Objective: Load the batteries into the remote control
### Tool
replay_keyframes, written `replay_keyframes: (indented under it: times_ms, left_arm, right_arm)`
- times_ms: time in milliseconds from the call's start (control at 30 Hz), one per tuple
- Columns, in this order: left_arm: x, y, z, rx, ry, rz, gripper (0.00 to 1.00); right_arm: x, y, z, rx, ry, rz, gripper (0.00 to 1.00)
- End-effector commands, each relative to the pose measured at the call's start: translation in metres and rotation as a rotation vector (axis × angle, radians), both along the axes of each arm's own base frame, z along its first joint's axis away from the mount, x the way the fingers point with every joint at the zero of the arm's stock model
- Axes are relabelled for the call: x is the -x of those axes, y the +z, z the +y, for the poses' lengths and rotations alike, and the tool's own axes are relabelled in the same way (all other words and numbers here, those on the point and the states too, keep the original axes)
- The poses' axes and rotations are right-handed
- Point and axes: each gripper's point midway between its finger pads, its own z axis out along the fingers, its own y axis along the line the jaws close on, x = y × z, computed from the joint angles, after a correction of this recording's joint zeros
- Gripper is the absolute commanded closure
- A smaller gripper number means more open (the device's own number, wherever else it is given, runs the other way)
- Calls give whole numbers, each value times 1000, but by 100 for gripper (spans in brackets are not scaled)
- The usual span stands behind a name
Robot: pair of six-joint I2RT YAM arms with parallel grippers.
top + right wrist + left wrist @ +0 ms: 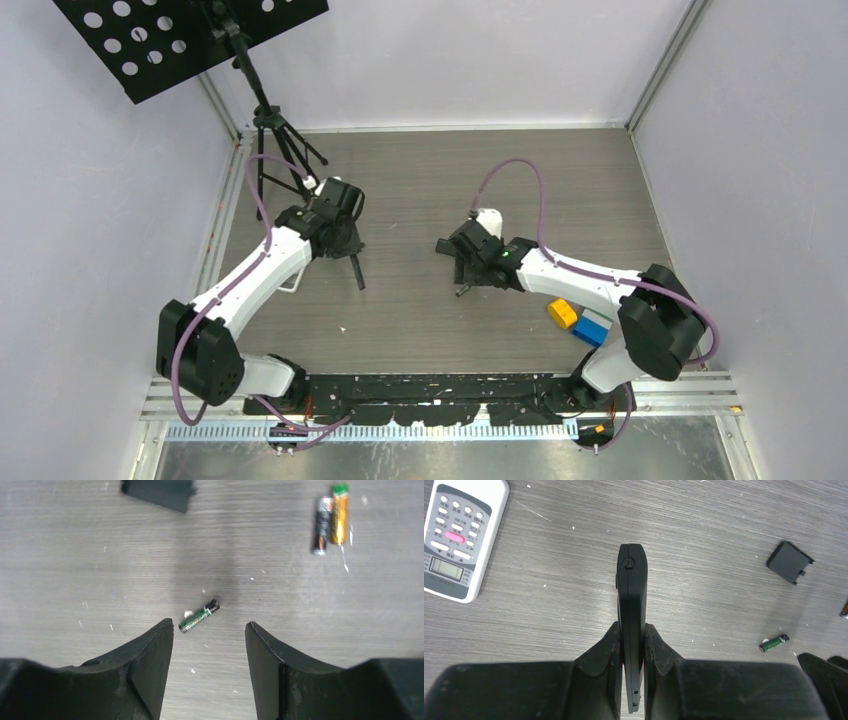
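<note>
Risk sat with the green battery, lying loose on the table just ahead of the right gripper, its jaws spread: nudged off-centre, it could roll away. Left gripper pinched the black remote edge-on.

- Left gripper, toward the grey wood-grain table's left edge, clamps a slim black remote control.
- Right gripper hangs mid-table beside a tiny dark battery.
- Yellow plastic block and blue plastic block lie together near the right edge.
</note>
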Motion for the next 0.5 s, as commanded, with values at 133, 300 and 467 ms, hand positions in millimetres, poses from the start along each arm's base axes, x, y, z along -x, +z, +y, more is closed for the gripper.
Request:
replay_keyframes:
  times_ms: [133, 300, 467]
  left_arm:
    - [-3, 48, -10, 114, -156, -184, 100]
    - [5, 63, -11, 159, -190, -232, 100]
    - [8, 70, -8, 167, -188, -243, 100]
  right_arm:
    - [12, -4, 17, 243, 898, 48, 42]
    - [12, -7, 4, 375, 1066, 96, 46]
    - [6, -17, 1, 439, 1131, 110, 47]
